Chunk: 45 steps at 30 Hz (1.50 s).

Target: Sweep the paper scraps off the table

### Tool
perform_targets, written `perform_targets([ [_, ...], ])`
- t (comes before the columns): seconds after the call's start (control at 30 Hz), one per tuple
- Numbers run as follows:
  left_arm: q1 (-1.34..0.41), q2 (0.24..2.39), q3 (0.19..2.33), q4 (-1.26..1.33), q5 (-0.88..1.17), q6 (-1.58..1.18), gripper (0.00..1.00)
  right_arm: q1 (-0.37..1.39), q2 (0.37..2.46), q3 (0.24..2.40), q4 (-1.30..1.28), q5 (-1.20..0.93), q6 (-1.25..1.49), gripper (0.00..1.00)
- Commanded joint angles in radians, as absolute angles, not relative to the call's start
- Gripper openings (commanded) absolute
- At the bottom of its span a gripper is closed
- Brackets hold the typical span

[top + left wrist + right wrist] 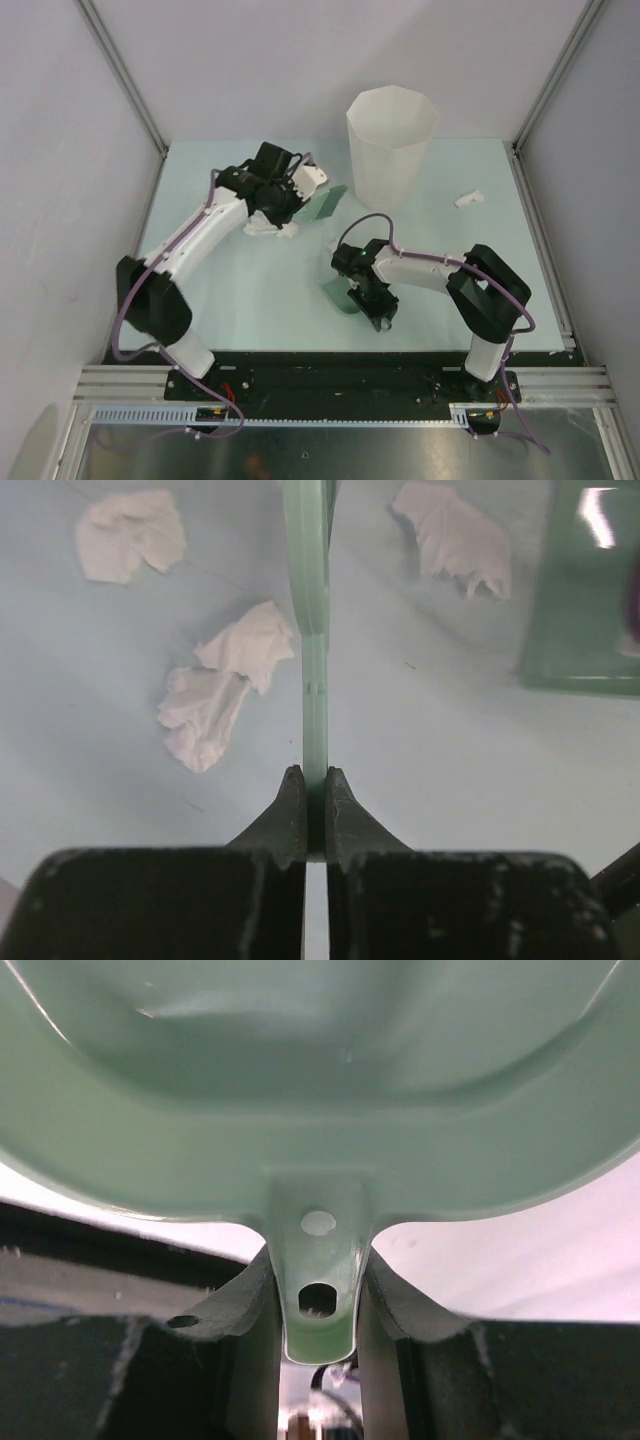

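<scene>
Toward the far-left part of the pale mint-green flat surface (260, 300), the left hand (310, 780) was pinched narrow on the lower edge of a thin green plastic blade (312, 630). Its wrist view showed the blade edge-on. Small crumpled white paper scraps (225, 680) lay on the surface around the blade. In that view a double wad sat just beside the blade at its left, perhaps touching it. Another wad (130, 535) lay farther off on the same side, and a third (455, 535) lay apart on the opposite side.

Near the middle of the near edge, a darker green plastic dustpan (343, 295) was held by the right hand (318, 1265). Its fingers (250, 1300) were closed against both sides of the pan's short holed handle. Whether the pan touched the surface could not be told.

A tall white faceted bin (390, 140) stood upright at the far edge, right of the middle. A lone white scrap (468, 198) lay toward the far-right corner, well apart from the others.
</scene>
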<state>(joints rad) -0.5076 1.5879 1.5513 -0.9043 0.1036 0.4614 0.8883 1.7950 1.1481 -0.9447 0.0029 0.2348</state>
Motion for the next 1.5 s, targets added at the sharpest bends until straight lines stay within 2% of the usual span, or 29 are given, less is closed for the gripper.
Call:
perform_targets([
  [0.0, -0.5, 1.684, 1.591, -0.9, 0.123, 0.428, 0.0, 0.971, 1.735, 1.134, -1.127, -0.047, 0.314, 0.0],
  [0.13, -0.5, 1.735, 1.615, -0.896, 0.156, 0.423, 0.0, 0.997, 1.692, 1.134, -1.152, -0.04, 0.359, 0.0],
  [0.3, -0.503, 1.764, 1.595, -0.896, 0.219, 0.426, 0.0, 0.924, 1.726, 1.138, -1.111, -0.037, 0.324, 0.0],
  [0.57, -0.544, 1.634, 1.407, -0.907, 0.475, 0.446, 0.0, 0.867, 1.902, 1.204, -1.046, 0.051, 0.242, 0.0],
  [0.73, -0.563, 1.526, 1.321, -0.949, 0.618, 0.477, 0.0, 0.831, 1.899, 1.215, -0.996, 0.08, 0.235, 0.0],
  [0.9, -0.539, 1.473, 1.37, -0.95, 0.614, 0.437, 0.0, 0.853, 1.83, 1.215, -0.95, 0.057, 0.213, 0.0],
  [1.1, -0.491, 1.451, 1.424, -0.948, 0.477, 0.416, 0.0, 0.879, 1.783, 1.197, -0.936, 0.015, 0.207, 0.0],
  [1.47, -0.279, 1.378, 1.434, -0.946, 0.341, 0.44, 0.0, 0.904, 1.628, 1.215, -1.071, 0.051, 0.218, 0.0],
])
